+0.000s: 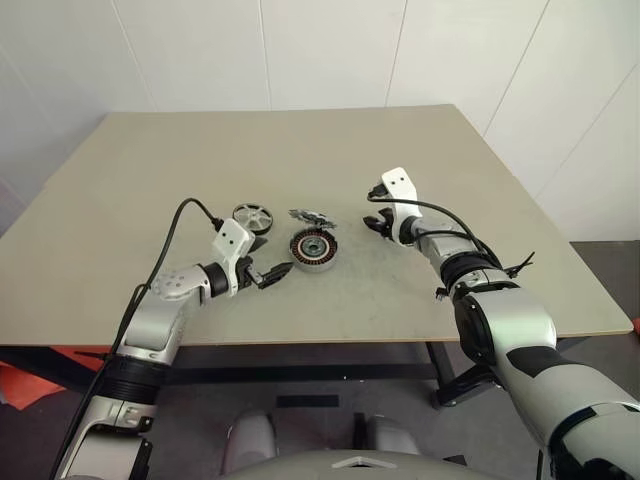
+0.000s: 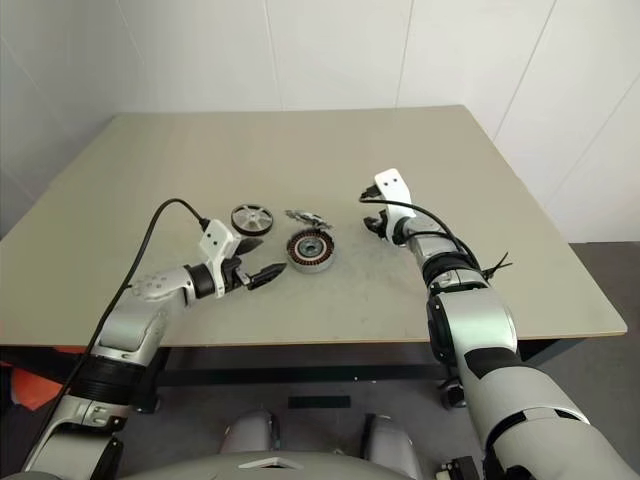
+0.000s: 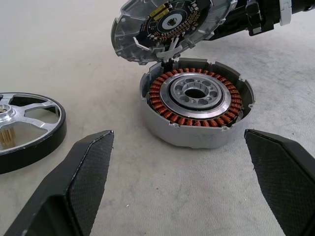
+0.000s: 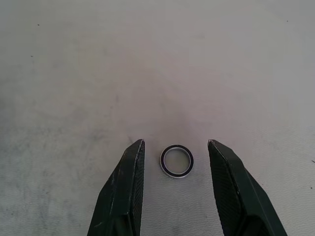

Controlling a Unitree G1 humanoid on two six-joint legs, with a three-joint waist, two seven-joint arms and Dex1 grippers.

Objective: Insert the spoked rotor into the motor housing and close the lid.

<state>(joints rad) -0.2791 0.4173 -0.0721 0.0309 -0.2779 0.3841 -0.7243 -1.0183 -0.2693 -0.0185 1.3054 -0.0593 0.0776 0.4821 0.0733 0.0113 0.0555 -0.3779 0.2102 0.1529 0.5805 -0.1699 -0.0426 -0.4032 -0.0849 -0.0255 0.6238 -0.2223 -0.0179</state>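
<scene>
The motor housing (image 1: 313, 249) sits mid-table, copper windings ringing its pale hub (image 3: 197, 93). Its lid (image 3: 167, 24), a jagged grey disc with a circuit face, leans tilted up at the housing's far edge. The spoked rotor (image 1: 253, 217), silver with a dark rim, lies flat to the housing's left (image 3: 27, 128). My left gripper (image 1: 272, 272) hovers low just left of the housing, pointing at it, fingers (image 3: 88, 172) wide open and empty. My right gripper (image 1: 373, 222) is to the right of the housing, open, its fingertips (image 4: 133, 167) straddling a small metal ring (image 4: 176, 161) on the table without touching it.
The beige table (image 1: 300, 150) has wide bare surface behind and to both sides of the parts. Its front edge (image 1: 330, 338) runs close under my arms. A black cable (image 1: 170, 235) loops up from the left wrist.
</scene>
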